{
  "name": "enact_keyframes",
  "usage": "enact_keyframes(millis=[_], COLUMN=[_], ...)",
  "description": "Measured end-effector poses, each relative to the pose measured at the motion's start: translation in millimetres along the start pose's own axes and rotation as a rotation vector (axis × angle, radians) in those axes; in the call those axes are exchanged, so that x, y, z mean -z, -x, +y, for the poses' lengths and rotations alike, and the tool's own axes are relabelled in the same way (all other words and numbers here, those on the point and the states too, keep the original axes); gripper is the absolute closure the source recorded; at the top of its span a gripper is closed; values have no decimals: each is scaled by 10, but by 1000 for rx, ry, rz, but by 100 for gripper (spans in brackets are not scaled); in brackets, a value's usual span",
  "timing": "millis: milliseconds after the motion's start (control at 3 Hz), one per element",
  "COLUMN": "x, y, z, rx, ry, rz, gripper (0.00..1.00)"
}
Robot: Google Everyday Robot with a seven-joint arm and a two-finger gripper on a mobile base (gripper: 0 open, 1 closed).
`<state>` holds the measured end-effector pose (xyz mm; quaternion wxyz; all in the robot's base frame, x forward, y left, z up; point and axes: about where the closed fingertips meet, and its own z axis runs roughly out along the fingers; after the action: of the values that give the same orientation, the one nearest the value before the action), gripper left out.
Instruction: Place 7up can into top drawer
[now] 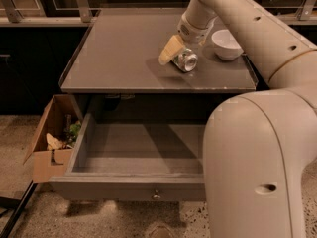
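The 7up can (186,60) lies on its side on the grey table top (124,58), towards its right, with its shiny metal end facing the camera. My gripper (174,52) has come down from above right and sits right at the can, its yellowish tip against the can's left side. The top drawer (129,188) below the table top is pulled open and is empty inside. Its small round knob (156,196) shows on the front panel. My own body hides the drawer's right part.
A white bowl (226,43) stands on the table just right of the can. An open brown cardboard box (49,148) with scraps sits on the floor left of the drawer. My arm and body (257,172) fill the right foreground. A railing runs behind the table.
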<state>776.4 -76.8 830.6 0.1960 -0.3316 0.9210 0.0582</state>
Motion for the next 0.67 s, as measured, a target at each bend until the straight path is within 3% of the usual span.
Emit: enact_keyframes(millis=[333,667], x=[-77,-81], y=[-42,-42], z=[-12,-11], rx=[-9,-9], ry=[13,13], rz=[14,14], gripper=[0,25])
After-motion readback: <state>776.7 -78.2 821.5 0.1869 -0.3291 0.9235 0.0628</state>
